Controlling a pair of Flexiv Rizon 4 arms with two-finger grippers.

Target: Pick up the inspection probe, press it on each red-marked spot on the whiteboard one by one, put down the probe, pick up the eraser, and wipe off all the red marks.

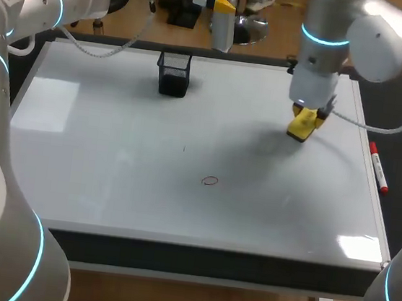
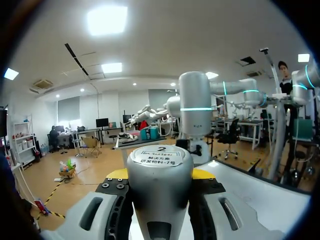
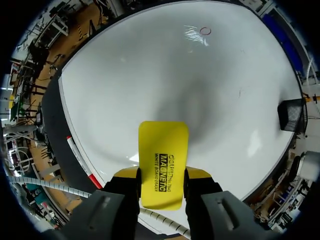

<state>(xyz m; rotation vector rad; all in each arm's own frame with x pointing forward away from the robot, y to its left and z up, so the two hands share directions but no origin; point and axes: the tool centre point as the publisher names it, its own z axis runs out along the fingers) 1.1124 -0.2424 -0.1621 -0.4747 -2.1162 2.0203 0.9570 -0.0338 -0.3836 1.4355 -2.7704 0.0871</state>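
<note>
Our right fingers [image 3: 127, 175] are clamping the eraser [image 3: 163, 160] from both sides, facing it to the whiteboard [image 3: 150, 75] for wiping the red ring [image 3: 205, 31] well ahead, while our left fingers [image 2: 202, 173] are gripping the probe [image 2: 160, 175].

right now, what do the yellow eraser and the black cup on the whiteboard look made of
Eraser: probably moulded plastic, smooth, with print on its flat yellow face. Black cup: likely metal wire mesh, matt; its walls show a fine see-through grid.
</note>
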